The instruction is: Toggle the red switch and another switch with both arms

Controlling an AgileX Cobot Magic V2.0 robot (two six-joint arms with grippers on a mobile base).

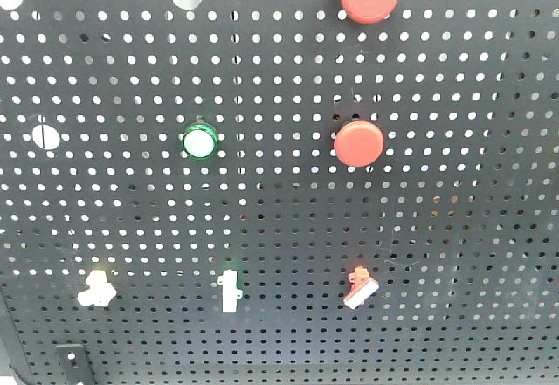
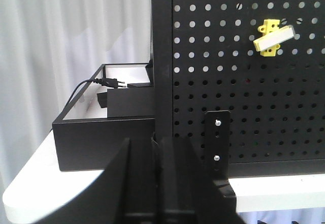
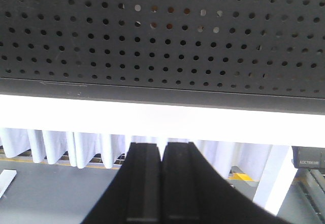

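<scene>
Red switch (image 1: 360, 287) low right on pegboard (image 1: 279, 219); yellow-based switch (image 2: 273, 37) probably its low-left partner. Left claw (image 2: 158, 183) and right claw (image 3: 162, 183), fingers together for poking, below the board, touching nothing.

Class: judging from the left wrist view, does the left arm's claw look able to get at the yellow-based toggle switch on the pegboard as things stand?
Probably yes. The left claw, shut, sits low by the pegboard's edge; the yellow toggle switch is up to its right, with nothing in front.

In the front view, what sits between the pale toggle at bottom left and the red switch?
One small white toggle sits between the pale toggle and the red switch.
</scene>
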